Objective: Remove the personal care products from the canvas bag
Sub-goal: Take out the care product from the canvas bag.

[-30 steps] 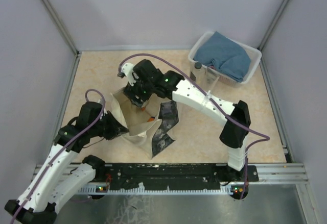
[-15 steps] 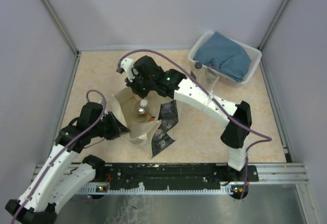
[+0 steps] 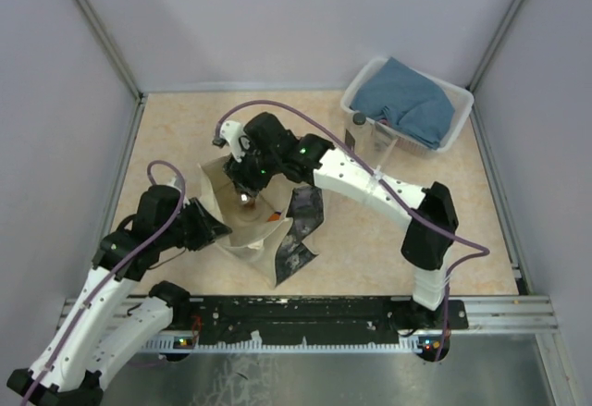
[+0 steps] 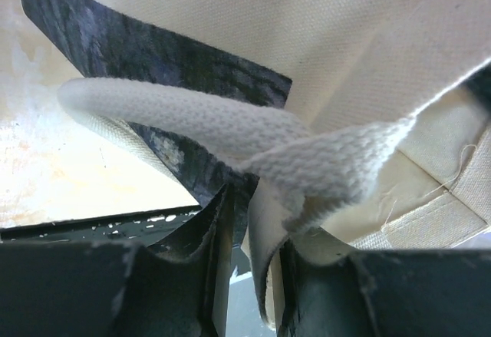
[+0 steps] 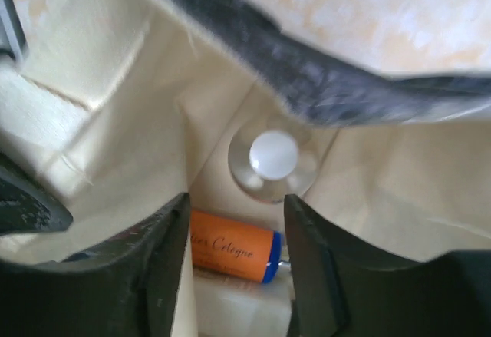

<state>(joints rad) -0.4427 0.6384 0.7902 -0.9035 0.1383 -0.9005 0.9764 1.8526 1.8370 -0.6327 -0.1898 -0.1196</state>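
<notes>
1. While your right gripper (image 5: 236,199) hangs inside the canvas bag (image 3: 242,238), its two dark, curved fingers stand moderately apart, with nothing clamped between them.
2. Look through that gap: an orange bottle (image 5: 230,252), a smooth cylinder with script lettering and a blue cap (image 5: 272,259), lies on its side at the bottom of the bag. Your fingers do not touch it.
3. Just beyond it a clear bottle (image 5: 245,174) stands upright. From above it shows as a glassy round shoulder around a flat white cap (image 5: 273,155).
4. Both products sit inside the bag, walled by plain cream cloth with folded seams.
5. Your left gripper (image 4: 253,229) is at the bag's left rim. Its jaws are narrow, with a fold of the cream edge hanging between them. A dark slit shows beside the cloth, so I cannot tell whether it is pinched.
6. Above those fingers a thick strap (image 4: 192,118) of coarse, ribbed webbing loops across. Behind it runs the printed panel (image 4: 153,53), mottled grey-black.
7. From above, the bag slumps soft and crumpled on the mottled tan table (image 3: 370,230), with its mouth open upward.
8. Well apart, at the far right, a white plastic basket (image 3: 455,129) with rounded corners holds a rumpled blue cloth (image 3: 407,101).
</notes>
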